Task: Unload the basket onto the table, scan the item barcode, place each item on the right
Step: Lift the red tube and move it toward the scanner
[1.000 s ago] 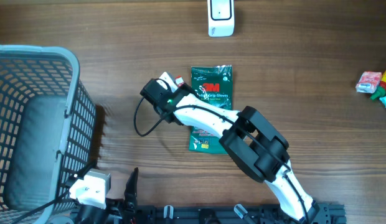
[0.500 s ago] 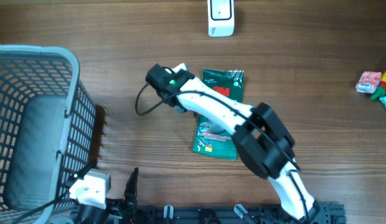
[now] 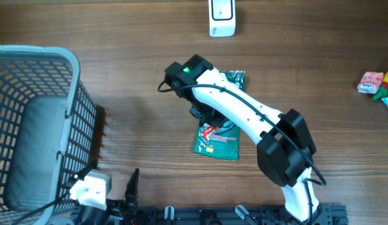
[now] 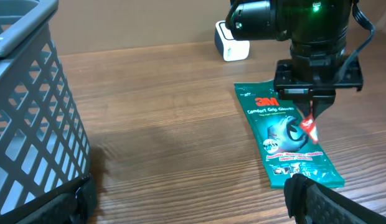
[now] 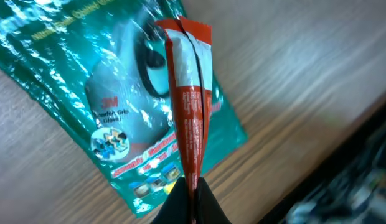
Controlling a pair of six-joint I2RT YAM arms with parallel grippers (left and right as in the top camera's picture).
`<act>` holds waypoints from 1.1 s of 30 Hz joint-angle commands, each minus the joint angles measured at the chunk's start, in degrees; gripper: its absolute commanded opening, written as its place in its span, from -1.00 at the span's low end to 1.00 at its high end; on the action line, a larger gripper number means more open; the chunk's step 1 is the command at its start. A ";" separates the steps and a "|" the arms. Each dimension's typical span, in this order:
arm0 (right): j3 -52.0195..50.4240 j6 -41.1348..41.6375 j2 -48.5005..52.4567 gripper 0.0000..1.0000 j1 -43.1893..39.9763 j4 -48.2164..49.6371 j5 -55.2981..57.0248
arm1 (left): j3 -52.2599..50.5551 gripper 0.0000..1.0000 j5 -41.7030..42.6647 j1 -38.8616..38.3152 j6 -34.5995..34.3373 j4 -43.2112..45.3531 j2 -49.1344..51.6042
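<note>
Red packet pinched tight in the right end effector.

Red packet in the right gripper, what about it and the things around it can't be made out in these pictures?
- Red packet: no barcode shows; right wrist view, print blurred, lower end hidden by the right gripper.
- Green glove pack: overhead, middle hidden by the right arm.
- Colourful items: overhead, cut off by the right edge.
</note>
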 commanded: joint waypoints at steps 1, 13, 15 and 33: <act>-1.95 19.23 0.11 -0.91 -0.02 -0.31 -5.92 | 0.11 1.00 0.90 0.31 0.00 0.17 -0.44; -4.15 29.99 0.11 -0.92 -4.92 -0.31 -14.60 | 0.11 1.00 0.90 0.31 0.00 0.17 -0.44; -4.15 29.97 0.11 -0.91 -5.55 -0.31 -14.80 | 0.11 1.00 0.90 0.31 0.00 0.17 -0.44; -3.89 -29.92 -1.27 -0.91 -19.85 17.14 -25.70 | 0.11 1.00 0.90 0.31 0.00 0.17 -0.44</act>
